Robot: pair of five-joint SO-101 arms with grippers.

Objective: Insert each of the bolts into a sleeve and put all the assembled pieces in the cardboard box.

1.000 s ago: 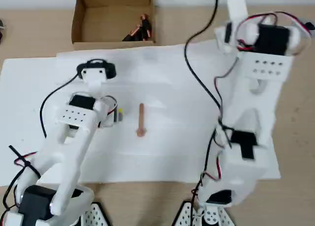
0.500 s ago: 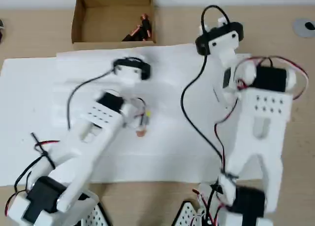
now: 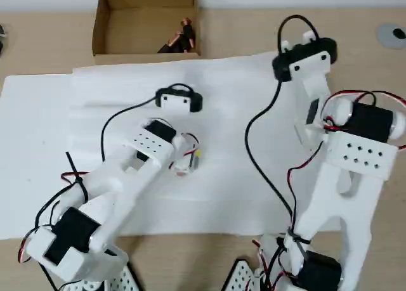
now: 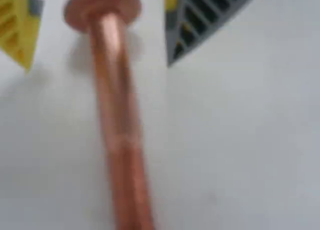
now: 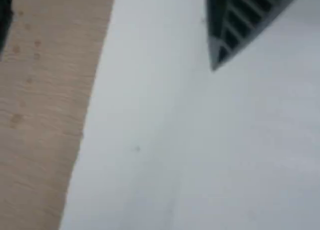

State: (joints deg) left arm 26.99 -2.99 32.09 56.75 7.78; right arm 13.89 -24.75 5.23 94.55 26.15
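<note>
At the far edge of the pale wooden surface [image 3: 254, 25], the open brown cardboard box [image 3: 101, 31] sits as before, with dark assembled pieces [image 3: 181, 38] in its near right corner. Over the wide white paper sheet [image 3: 241, 196], both arms have shifted within the last second. The right arm [image 3: 346, 177], earlier stretched toward the far edge, has drawn back over the sheet's right side. I cannot tell how wide the right hand [image 5: 220, 52] stands. The left arm [image 3: 120, 183] has swung from the sheet's left part to its middle. The left hand [image 4: 97, 63] is wide, straddling the round head of the copper-coloured metal bolt [image 4: 120, 140], which lies flat on the sheet. It seems not to touch the bolt, though the close view is soft. The pick-up looks lined up, not closed, and the bolt is not yet joined to a sleeve.
</note>
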